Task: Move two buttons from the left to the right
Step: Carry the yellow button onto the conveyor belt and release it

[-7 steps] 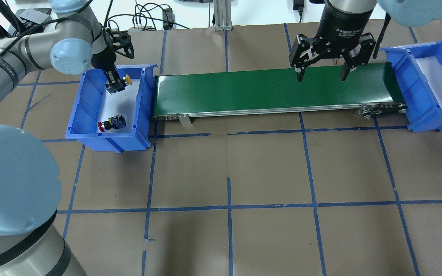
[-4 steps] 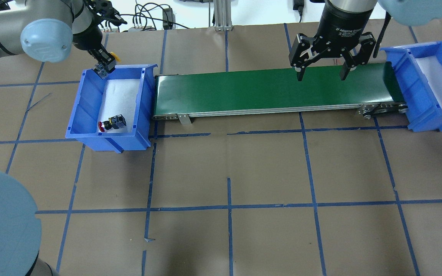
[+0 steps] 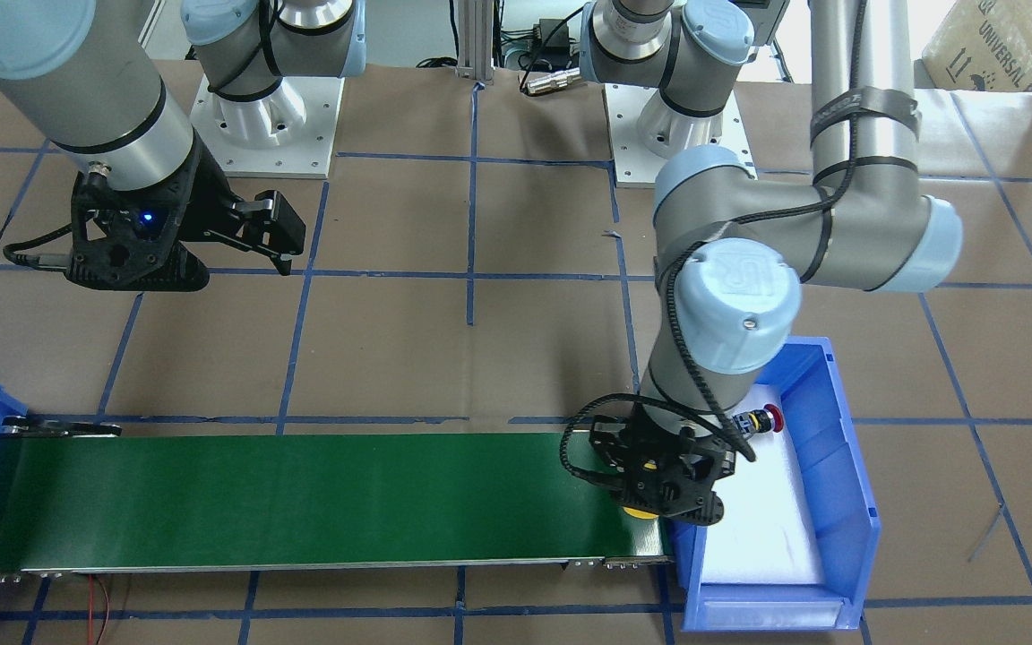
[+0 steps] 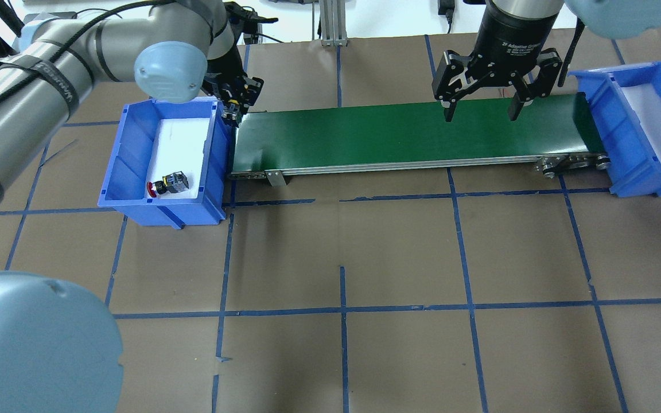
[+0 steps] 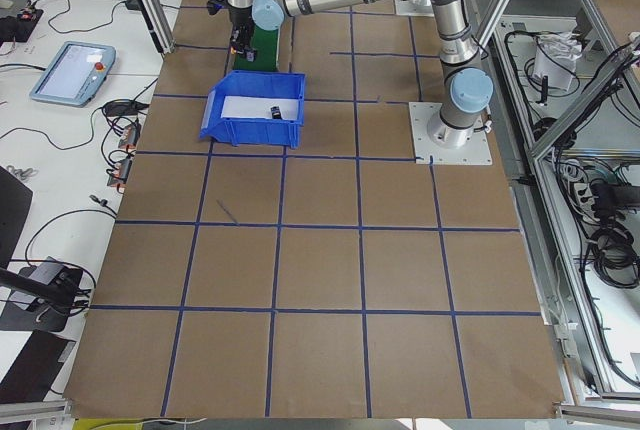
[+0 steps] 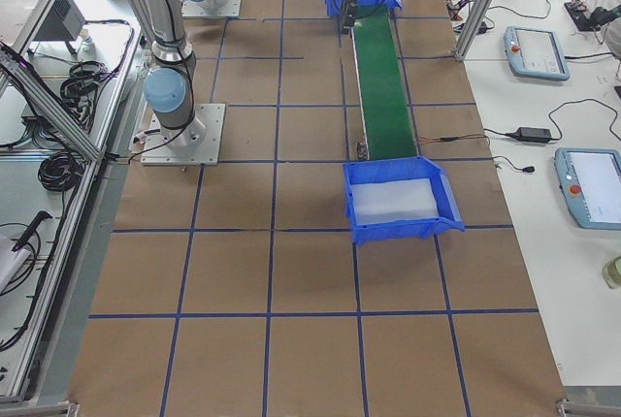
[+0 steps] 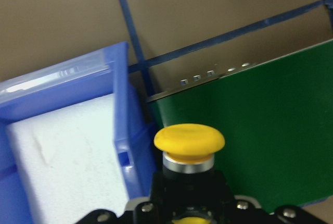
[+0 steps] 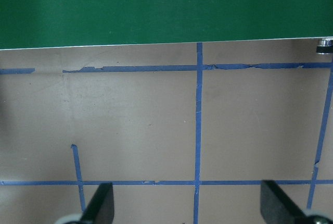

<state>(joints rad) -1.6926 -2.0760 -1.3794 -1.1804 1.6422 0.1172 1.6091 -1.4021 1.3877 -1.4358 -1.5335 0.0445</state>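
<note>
My left gripper (image 4: 233, 108) is shut on the yellow button (image 7: 189, 140) and holds it just above the left end of the green conveyor belt (image 4: 399, 135), beside the left blue bin's wall (image 4: 218, 155). In the front-facing view the yellow cap (image 3: 640, 512) peeks out under the gripper (image 3: 655, 488). The red button (image 4: 167, 184) lies on its side on white foam in the left bin, near its front; it also shows in the front-facing view (image 3: 762, 418). My right gripper (image 4: 481, 116) is open and empty above the table in front of the belt's right part.
A second blue bin (image 4: 623, 149) with white foam stands at the belt's right end. The brown table (image 4: 342, 258) is marked with blue tape lines. Cables and a metal post (image 4: 330, 23) are at the far edge.
My left gripper has lifted the yellow button out of the left bin and carried it right, over the bin wall to the belt's left end. The right arm has not moved.
</note>
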